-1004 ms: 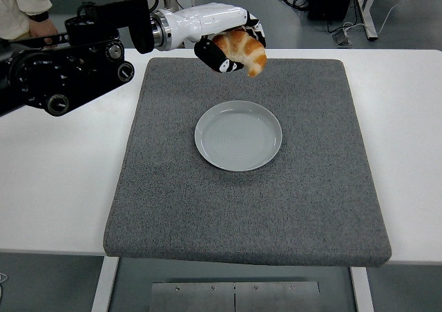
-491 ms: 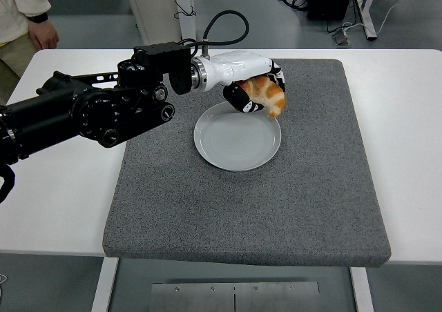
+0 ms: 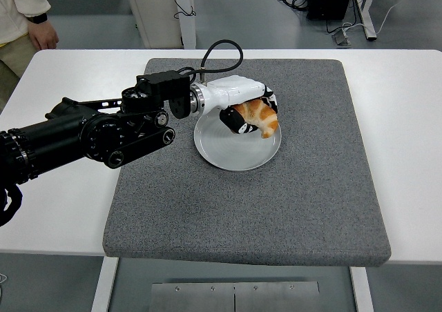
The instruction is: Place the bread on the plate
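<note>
A golden-brown croissant (image 3: 259,117) is held in my left hand (image 3: 250,115), whose black-and-white fingers are curled around it. The hand hovers low over the upper right part of a pale grey round plate (image 3: 228,150) that lies in the middle of a dark grey mat (image 3: 304,188). The croissant's tip points down toward the plate's right rim; I cannot tell whether it touches the plate. My left arm reaches in from the left edge across the mat. The right arm is out of view.
A person's sleeve and hand (image 3: 43,32) show at the top left beyond the white table (image 3: 407,119). Cables and equipment legs lie on the floor at the top right.
My left hand has carried the croissant from above the mat's far edge forward and down, until it is low over the plate. The arm has swung further into view.
</note>
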Robot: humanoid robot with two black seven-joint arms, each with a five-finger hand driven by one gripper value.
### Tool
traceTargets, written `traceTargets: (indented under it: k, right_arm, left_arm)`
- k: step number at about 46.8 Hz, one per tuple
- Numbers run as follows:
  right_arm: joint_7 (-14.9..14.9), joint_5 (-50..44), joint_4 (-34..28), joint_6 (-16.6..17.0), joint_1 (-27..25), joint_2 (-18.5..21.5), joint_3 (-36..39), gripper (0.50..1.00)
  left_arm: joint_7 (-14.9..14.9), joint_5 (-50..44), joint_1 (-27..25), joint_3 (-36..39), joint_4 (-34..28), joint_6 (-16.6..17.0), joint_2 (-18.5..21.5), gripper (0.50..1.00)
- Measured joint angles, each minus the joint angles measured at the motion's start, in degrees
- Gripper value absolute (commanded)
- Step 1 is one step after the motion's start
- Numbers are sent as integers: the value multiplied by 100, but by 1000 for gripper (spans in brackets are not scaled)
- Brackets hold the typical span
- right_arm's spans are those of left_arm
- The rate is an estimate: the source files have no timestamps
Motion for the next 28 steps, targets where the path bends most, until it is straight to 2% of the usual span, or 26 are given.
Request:
traceTargets:
  k: [28]
  right_arm:
    - [0, 0, 0, 3, -1, 0, 0, 1000]
  left_arm:
    - [0, 157, 313, 6, 61, 63, -6, 500]
